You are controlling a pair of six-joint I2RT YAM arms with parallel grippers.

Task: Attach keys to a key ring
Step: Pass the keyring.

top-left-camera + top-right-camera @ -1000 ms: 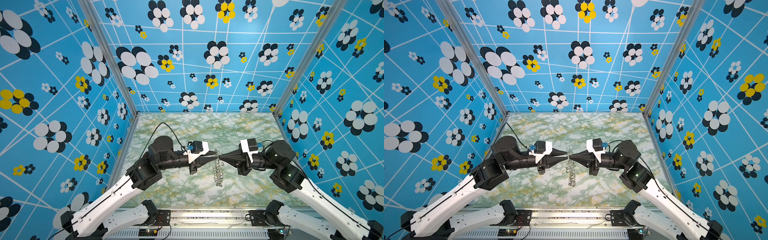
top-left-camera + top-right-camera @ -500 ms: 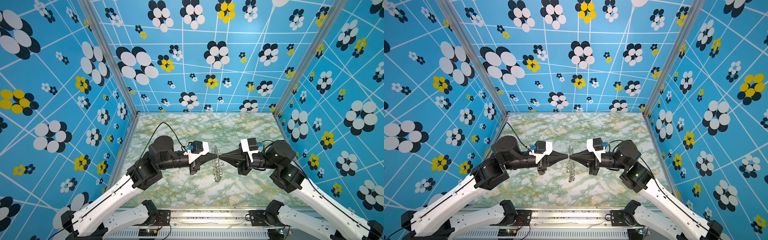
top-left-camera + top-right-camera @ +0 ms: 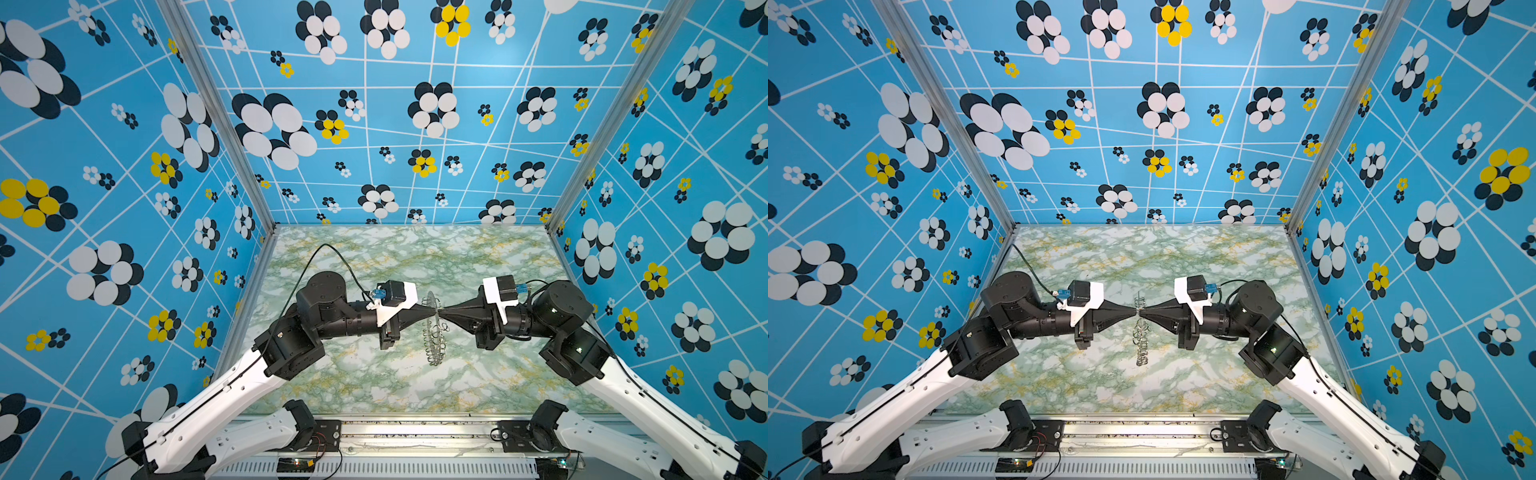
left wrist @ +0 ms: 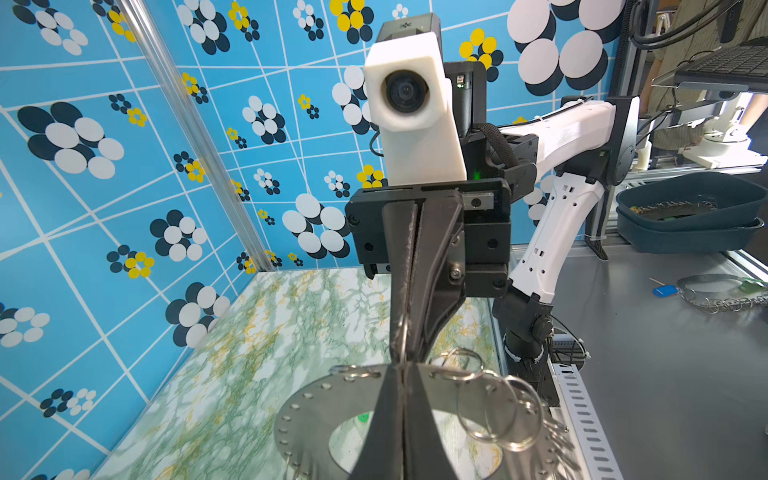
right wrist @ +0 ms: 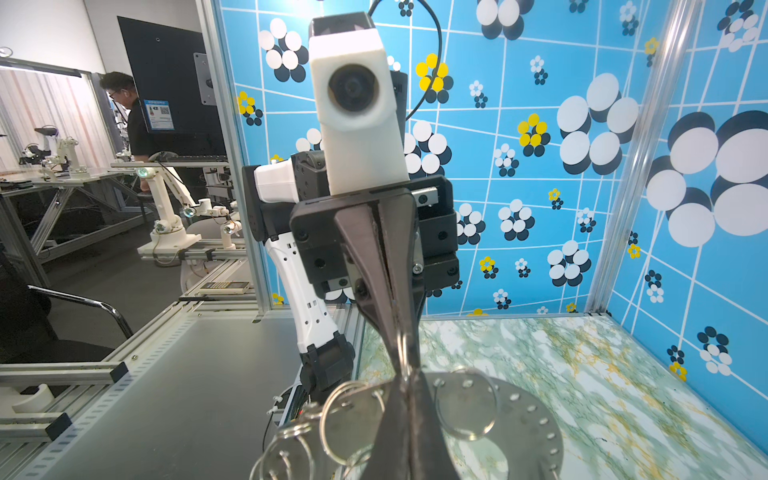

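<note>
The key ring [image 3: 432, 332], a flat grey disc fringed with wire loops, stands on edge above the marbled table [image 3: 374, 382], seen edge-on in both top views [image 3: 1141, 340]. My left gripper [image 3: 435, 311] and right gripper [image 3: 443, 311] meet tip to tip at its upper rim. In the left wrist view my left gripper [image 4: 402, 370] is shut on the ring's rim [image 4: 307, 415] among the loops. My right gripper [image 5: 405, 376] is likewise shut on the rim [image 5: 519, 419]. A small bright green bit of the key [image 4: 363, 417] shows through the ring's centre hole.
Blue patterned walls enclose the table on three sides, with metal posts [image 3: 216, 116] at the corners. Outside, on a grey bench, lie dark bins [image 4: 685, 216] and another ring with a blue tag [image 4: 706, 291]. A person [image 5: 133, 112] stands far off.
My left gripper has shut onto the key ring's rim. The ring, which hung lower from the right gripper, has swung up a little and now stands between both tips.
</note>
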